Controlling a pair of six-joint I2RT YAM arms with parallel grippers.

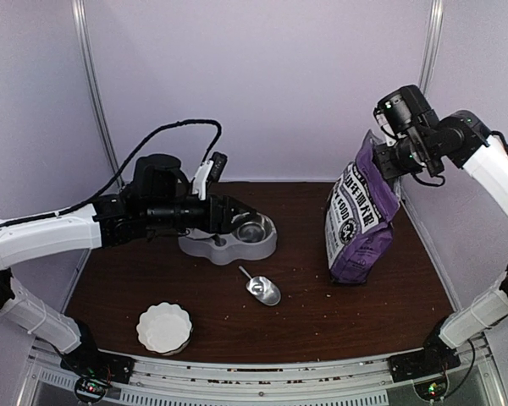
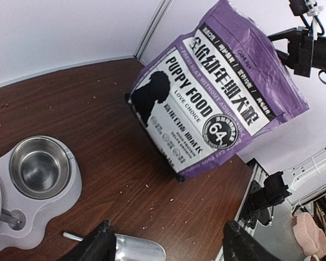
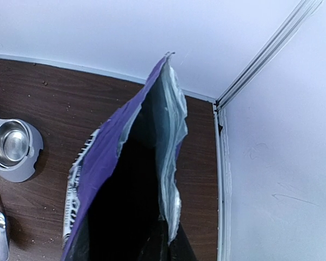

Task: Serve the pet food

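Note:
The purple-and-white puppy food bag (image 1: 361, 222) stands tilted at the right of the table, its top torn open. My right gripper (image 1: 388, 159) is shut on the bag's upper rear edge (image 3: 171, 217), and its wrist view looks down into the dark mouth. The pet food is hidden; the bag's inside is black. My left gripper (image 1: 237, 213) hangs open and empty above the grey double-bowl feeder (image 1: 229, 241). Its fingers (image 2: 98, 246) stand wide apart over the table. The metal scoop (image 1: 262, 288) lies on the table, below the left gripper (image 2: 168, 247).
A white fluted dish (image 1: 163, 328) sits near the front left. The feeder's steel bowl (image 2: 39, 166) holds nothing. Small crumbs (image 2: 146, 185) dot the brown tabletop. White walls close in behind and to the right of the bag.

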